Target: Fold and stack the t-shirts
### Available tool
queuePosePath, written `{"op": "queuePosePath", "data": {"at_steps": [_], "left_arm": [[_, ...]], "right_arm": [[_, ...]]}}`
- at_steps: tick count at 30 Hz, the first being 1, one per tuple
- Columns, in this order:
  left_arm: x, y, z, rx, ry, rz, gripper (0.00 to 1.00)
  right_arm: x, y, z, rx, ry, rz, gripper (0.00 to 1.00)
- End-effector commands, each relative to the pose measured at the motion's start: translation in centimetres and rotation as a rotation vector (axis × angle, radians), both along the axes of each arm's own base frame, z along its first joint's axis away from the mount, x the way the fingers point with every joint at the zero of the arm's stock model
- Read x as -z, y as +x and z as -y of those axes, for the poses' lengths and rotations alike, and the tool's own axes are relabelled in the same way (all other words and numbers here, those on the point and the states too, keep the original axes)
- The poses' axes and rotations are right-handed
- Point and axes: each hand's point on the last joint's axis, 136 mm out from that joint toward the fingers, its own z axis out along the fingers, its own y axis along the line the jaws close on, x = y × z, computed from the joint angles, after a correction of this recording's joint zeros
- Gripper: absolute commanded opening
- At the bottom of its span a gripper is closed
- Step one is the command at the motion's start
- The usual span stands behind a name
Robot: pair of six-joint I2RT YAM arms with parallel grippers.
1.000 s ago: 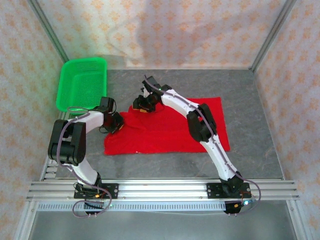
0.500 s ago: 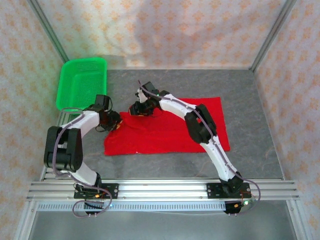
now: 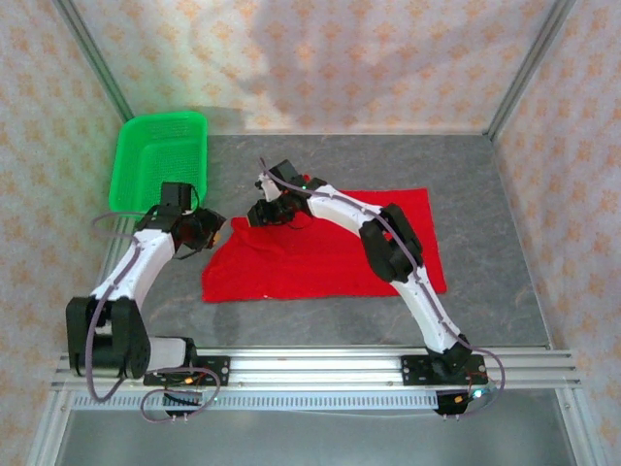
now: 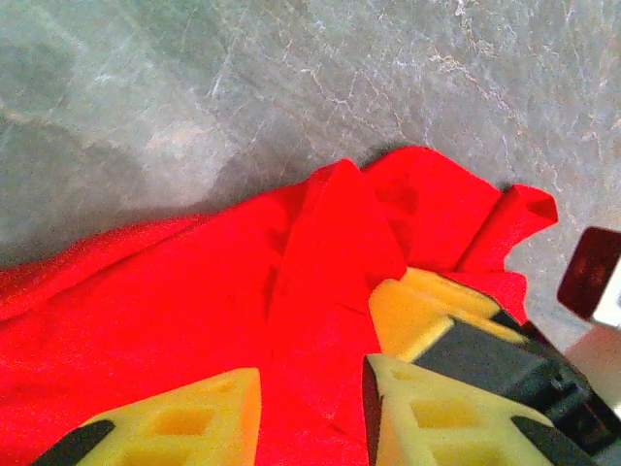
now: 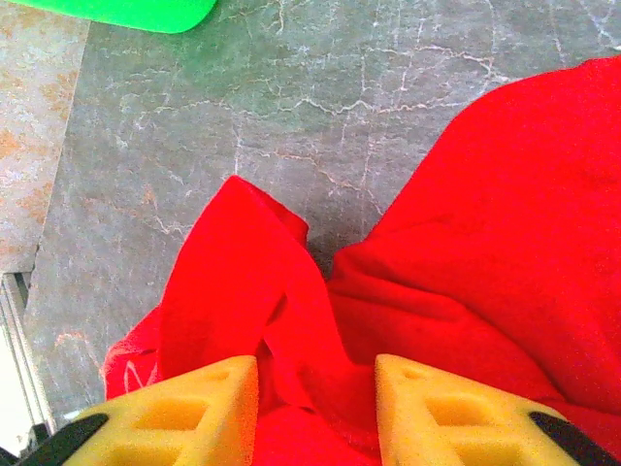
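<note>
The red t-shirt [image 3: 330,248] lies spread on the grey table, its upper left corner bunched up. Both grippers meet at that corner. My left gripper [image 3: 215,233] is open, and its yellow fingers straddle wrinkled red cloth [image 4: 320,262] in the left wrist view [image 4: 310,388]. One yellow finger of the right gripper [image 4: 427,306] rests on the cloth just ahead of it. My right gripper [image 3: 254,216] is open too; a raised fold of red cloth [image 5: 262,262] runs into the gap between its fingers [image 5: 315,374]. No print shows on the shirt.
A green mesh basket [image 3: 160,160] stands at the back left of the table, its corner in the right wrist view [image 5: 116,12]. Bare grey table [image 3: 320,160] lies behind and to the right of the shirt. Patterned walls close in three sides.
My left gripper has opened and risen. My right gripper has slid left along the shirt's corner while its jaws narrowed.
</note>
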Motion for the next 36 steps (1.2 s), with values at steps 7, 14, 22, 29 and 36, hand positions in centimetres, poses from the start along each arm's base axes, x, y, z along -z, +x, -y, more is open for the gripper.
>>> {"op": "queuePosePath", "data": {"at_steps": [7,14,22,29,36], "left_arm": [[5.3,-5.1,0.8,0.051,0.037,-0.166,0.19],[7.6,-4.4,1.9,0.099,0.077,-0.206,0.17],[10.8,-5.9,1.0,0.062,0.106,-0.278,0.15],[12.3,-7.1,0.0,0.054,0.128,-0.334,0.14],[13.2,-7.9,-0.6,0.047,0.14,-0.364,0.14]], "right_arm": [[-0.2,0.9,0.8,0.019,-0.077,0.091,0.29],[-0.3,1.9,1.0,0.077,-0.086,0.102,0.05],[-0.7,2.1,0.9,0.097,-0.055,0.076,0.0],[-1.3,5.8,3.1,0.308,0.061,-0.045,0.0],[-0.2,8.2,5.0,0.446,0.121,-0.178,0.0]]}}
